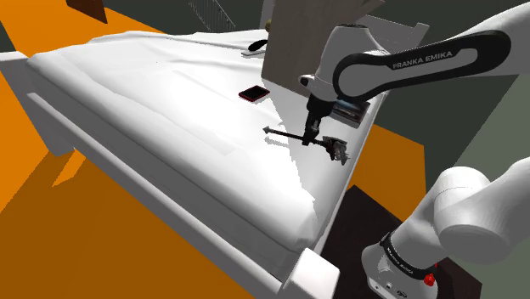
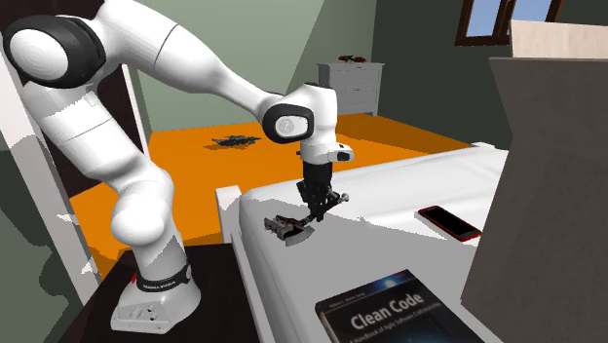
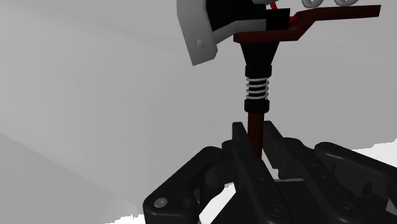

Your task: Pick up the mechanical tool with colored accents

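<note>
end effector [image 3: 256,139] clasps tool [image 3: 257,90] over white bed [image 1: 170,102]; orange floor [image 1: 51,204].

The mechanical tool [image 3: 256,121] has a dark maroon shaft, a silver coil spring between black collars, a pale grey head and small red and blue accents beside that head, while the gripper [image 2: 315,202] is plain black. The arm [image 2: 195,68] is white with dark joints and white lettering on a black band. The bed sheet [image 1: 170,93] is white, the floor [image 1: 51,195] orange, the phone [image 2: 449,222] black with a red rim, and the book [image 2: 390,312] dark with white title lettering.
</note>
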Robot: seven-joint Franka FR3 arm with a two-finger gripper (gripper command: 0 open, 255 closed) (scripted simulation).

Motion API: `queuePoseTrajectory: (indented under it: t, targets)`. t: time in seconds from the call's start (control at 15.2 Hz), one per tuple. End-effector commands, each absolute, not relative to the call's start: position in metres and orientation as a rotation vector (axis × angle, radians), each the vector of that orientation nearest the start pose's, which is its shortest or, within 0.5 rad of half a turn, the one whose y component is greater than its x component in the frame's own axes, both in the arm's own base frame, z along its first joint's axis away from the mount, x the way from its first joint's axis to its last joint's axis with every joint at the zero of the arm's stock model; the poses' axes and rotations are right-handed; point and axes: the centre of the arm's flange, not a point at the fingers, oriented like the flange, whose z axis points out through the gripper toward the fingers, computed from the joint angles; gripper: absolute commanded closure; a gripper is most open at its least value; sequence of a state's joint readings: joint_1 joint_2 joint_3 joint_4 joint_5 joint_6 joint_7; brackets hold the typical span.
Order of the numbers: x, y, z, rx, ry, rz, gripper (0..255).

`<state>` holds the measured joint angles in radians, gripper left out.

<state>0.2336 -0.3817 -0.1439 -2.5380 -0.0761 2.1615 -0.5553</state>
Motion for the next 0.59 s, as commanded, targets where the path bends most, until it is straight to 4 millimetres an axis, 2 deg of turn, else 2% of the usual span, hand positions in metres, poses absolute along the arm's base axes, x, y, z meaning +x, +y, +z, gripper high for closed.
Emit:
queuePoseTrajectory:
  t: [0.0,0.33,0.53]
  targets:
    - [0.412,0.034,0.405,-2.962,-1.077,-0.001,255]
    - [0.412,0.034,0.406,-2.962,-1.077,-0.001,255]
    - [0.412,0.034,0.422,-2.962,-1.077,-0.001,255]
